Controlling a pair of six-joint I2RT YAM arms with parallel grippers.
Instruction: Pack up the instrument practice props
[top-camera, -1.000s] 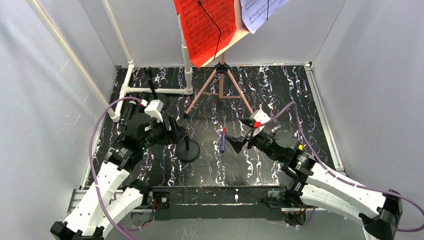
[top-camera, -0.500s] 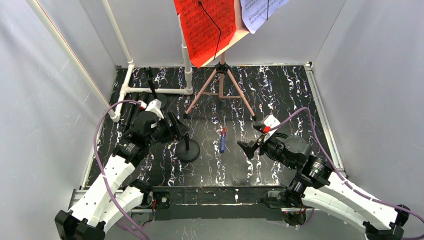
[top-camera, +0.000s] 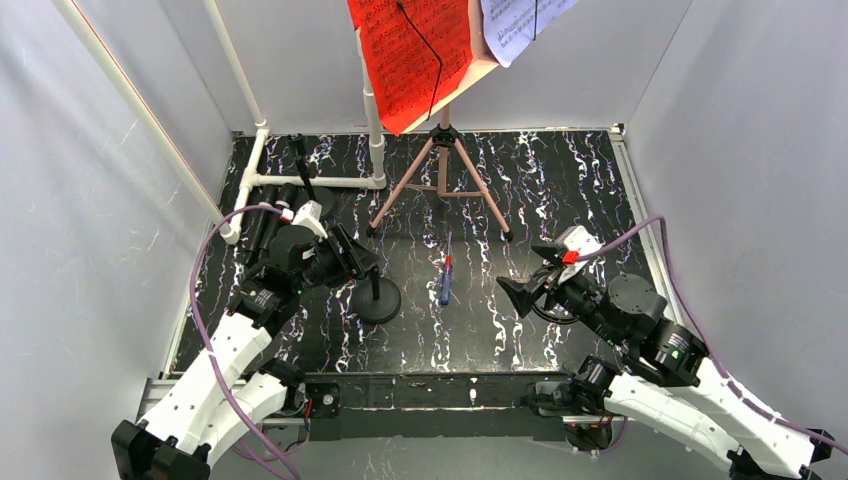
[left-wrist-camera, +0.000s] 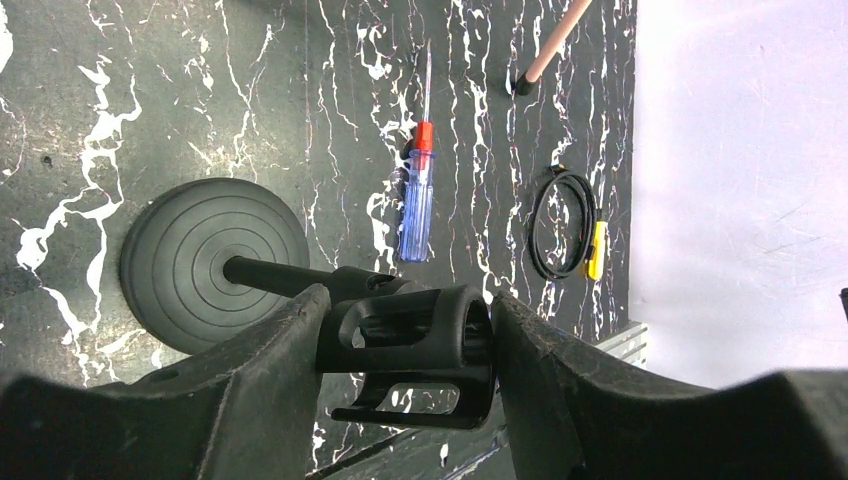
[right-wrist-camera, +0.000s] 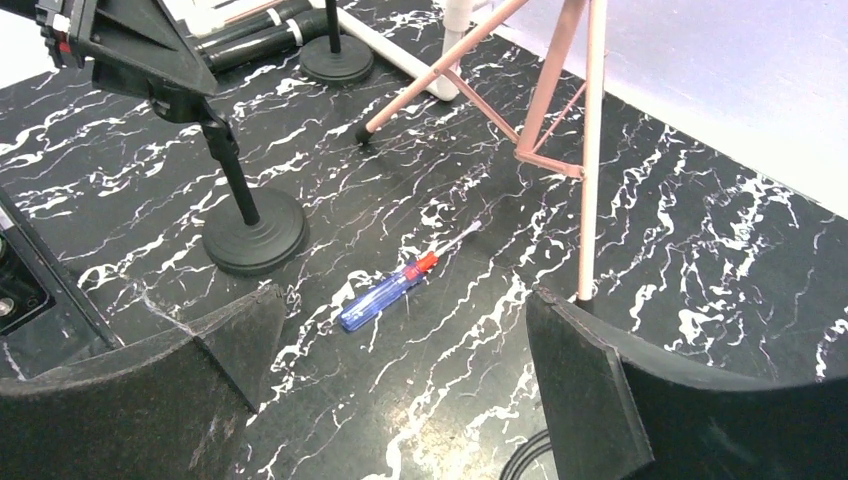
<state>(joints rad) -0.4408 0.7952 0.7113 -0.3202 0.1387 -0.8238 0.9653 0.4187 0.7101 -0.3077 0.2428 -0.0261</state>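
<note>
The left gripper (left-wrist-camera: 410, 305) is at the top of the black microphone stand with a round ribbed base (left-wrist-camera: 215, 262), which stands upright on the black mat with white marble veins (top-camera: 560, 190), left of the middle. Its two fingers (left-wrist-camera: 270, 370) are on either side of the stand's black clip holder (left-wrist-camera: 420, 338), so close that I cannot tell if they already press on it. Just to the right of the base lies a screwdriver with a blue handle and a red collar (top-camera: 445, 281). It is between the stand and the right gripper (right-wrist-camera: 402, 292), which is wide open and holds nothing. A coiled black cable with a yellow tag (left-wrist-camera: 562, 225) lies near that gripper. Behind them stands the pink music rack on tripod legs (top-camera: 441, 175), which carries a red sheet (top-camera: 410, 60) and a white sheet (top-camera: 520, 25). At the far left, a second black stand (right-wrist-camera: 335, 62) is beside the white plastic pipe frame (top-camera: 310, 182).
</note>
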